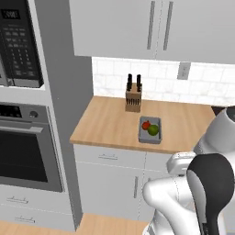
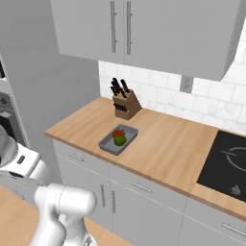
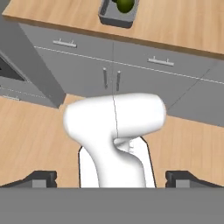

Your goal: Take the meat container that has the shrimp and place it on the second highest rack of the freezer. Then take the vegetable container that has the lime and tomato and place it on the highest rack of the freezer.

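Note:
The vegetable container (image 1: 150, 136) (image 2: 106, 144) (image 3: 114, 19) is a grey tray near the front edge of the wooden counter (image 1: 110, 124). In it lie the green lime (image 1: 153, 130) (image 2: 120, 140) (image 3: 124, 4) and the red tomato (image 1: 146, 125) (image 2: 117, 133). My gripper (image 3: 111, 177) is open, its two dark fingertips (image 3: 43, 177) wide apart with nothing between them. It hangs well short of the tray and above counter height. The meat container with the shrimp and the freezer with its racks are out of view.
A knife block (image 1: 133, 98) (image 2: 126, 103) stands behind the tray by the tiled wall. The oven (image 1: 23, 147) and microwave (image 1: 18, 46) column rises at the left. A black cooktop (image 2: 230, 163) lies at the right. Wall cabinets (image 2: 144, 29) hang above the counter.

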